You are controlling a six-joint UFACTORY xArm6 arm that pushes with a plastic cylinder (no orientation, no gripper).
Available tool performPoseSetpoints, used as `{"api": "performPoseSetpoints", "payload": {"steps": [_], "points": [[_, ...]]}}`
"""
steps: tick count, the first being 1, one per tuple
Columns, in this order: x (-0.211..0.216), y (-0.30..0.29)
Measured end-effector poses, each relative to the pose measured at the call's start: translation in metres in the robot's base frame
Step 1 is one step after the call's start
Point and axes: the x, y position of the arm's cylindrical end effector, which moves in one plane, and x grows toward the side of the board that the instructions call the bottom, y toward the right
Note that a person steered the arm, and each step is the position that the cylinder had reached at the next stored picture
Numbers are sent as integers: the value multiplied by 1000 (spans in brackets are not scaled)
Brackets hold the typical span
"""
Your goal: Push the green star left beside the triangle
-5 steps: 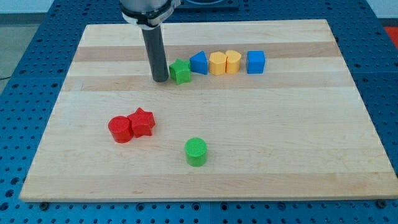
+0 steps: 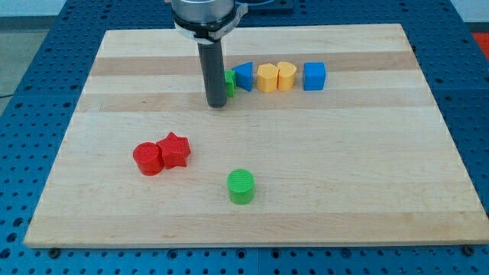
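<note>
Rod ends in bare tip (image 2: pixel 217 105); no claw, so no open/closed state. Tip at board, in front of green star (image 2: pixel 229 82), mostly hiding it. Star touches blue triangle (image 2: pixel 244 76) on its left. Risk: further push knocks triangle into yellow blocks (image 2: pixel 276 77).

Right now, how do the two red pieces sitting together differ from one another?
The red cylinder has a round, smooth outline; the red star has pointed arms. The red cylinder lies nearer the view's left and a little lower, the red star to its right. They share the same red colour, touch each other, and both sit far from my tip.
</note>
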Motion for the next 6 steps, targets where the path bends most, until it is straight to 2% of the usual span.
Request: {"api": "performPoseSetpoints", "payload": {"steps": [2, 4, 5, 6], "points": [[-20, -18], [-9, -52], [35, 7], [72, 102]]}}
